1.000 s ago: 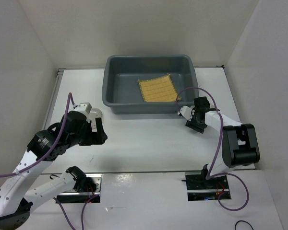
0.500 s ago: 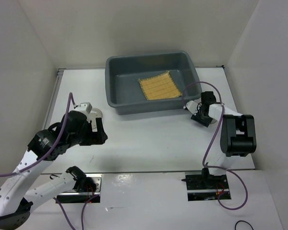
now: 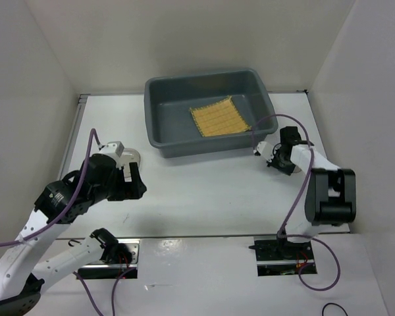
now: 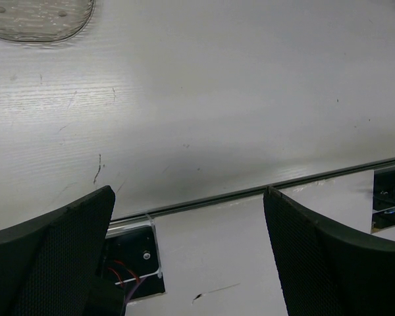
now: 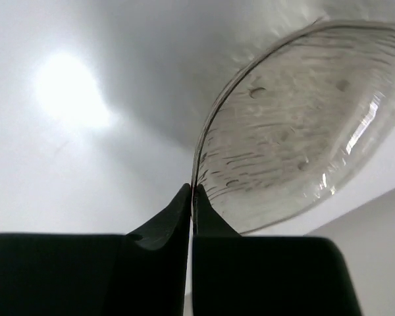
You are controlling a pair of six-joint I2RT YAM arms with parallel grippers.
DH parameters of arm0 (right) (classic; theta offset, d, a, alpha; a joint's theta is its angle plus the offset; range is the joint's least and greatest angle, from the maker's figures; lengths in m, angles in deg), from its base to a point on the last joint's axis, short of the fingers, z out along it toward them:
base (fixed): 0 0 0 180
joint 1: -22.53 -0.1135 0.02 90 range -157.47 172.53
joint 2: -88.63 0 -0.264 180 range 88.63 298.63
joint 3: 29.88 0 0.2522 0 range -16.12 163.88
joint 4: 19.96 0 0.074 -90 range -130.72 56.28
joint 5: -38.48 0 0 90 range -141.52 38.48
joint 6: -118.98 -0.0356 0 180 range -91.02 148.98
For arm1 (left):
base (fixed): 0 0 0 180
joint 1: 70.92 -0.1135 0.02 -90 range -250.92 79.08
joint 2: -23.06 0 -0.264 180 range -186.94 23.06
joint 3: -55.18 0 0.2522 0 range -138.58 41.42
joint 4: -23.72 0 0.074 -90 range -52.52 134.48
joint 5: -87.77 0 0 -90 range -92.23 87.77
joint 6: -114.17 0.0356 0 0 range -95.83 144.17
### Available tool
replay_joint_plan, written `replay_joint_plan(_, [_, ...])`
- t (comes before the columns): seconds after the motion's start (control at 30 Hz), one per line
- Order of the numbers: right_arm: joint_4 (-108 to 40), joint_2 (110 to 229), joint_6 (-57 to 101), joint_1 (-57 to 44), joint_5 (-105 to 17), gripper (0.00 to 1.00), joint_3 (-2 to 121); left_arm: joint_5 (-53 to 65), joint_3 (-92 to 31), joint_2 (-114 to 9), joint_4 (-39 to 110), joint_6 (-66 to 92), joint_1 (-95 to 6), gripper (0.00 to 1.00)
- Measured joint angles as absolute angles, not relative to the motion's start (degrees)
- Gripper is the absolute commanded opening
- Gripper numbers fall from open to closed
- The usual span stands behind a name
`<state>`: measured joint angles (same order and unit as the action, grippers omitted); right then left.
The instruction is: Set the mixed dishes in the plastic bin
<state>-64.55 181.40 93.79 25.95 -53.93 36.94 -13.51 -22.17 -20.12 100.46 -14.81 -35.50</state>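
The plastic bin (image 3: 159,139) stands at the back middle, and the yellow-tan woven placemat (image 3: 218,118) lies flat inside it. My right gripper (image 5: 193,187) is shut on the rim of the clear plate (image 5: 296,125), a glassy round dish tilted on edge. In the top view this gripper (image 3: 277,160) is just off the bin's front right corner, and the plate barely shows there. The brownish glassy plate (image 4: 39,16) lies on the table beside my left arm (image 3: 131,157). My left gripper (image 4: 187,191) hangs open over bare table near the front edge, holding nothing.
White walls close in the table on the left, back and right. A seam and two cut-outs with cables (image 3: 283,253) run along the near edge by the arm bases. A purple cable (image 3: 263,122) loops from the right arm over the bin's corner.
My right gripper has closed on the clear plate's rim and shifted right and back. The bin turned slightly. The left arm barely moved.
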Motion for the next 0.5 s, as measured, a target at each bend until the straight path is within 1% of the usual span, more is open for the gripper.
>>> replay_joint_plan(0.07, [-69.9, 174.7, 95.0, 26.0, -52.3, 0.0, 35.3, -13.5, -22.2, -19.8, 100.4, -14.7, -35.6, 1.0])
replay_joint_plan(0.17, [-76.7, 161.2, 96.1, 25.6, -50.1, 0.0, 35.3, -13.1, -22.0, -19.4, 100.2, -13.7, -35.9, 1.0])
replay_joint_plan(0.2, [-78.4, 156.1, 96.3, 25.0, -49.9, 0.0, 36.3, -12.8, -22.0, -19.4, 100.1, -13.4, -36.3, 1.0])
replay_joint_plan(0.3, [-82.3, 146.0, 96.6, 21.5, -49.2, 0.0, 41.3, -11.8, -21.9, -20.0, 99.5, -12.1, -38.0, 1.0])
replay_joint_plan(0.4, [-85.1, 142.5, 95.5, 16.6, -49.2, 0.0, 48.4, -10.8, -21.5, -20.5, 98.7, -11.1, -39.4, 1.0])
replay_joint_plan(0.5, [-85.6, 144.1, 93.0, 12.2, -50.0, 0.0, 55.6, -9.9, -21.1, -20.8, 98.6, -10.3, -40.0, 1.0])
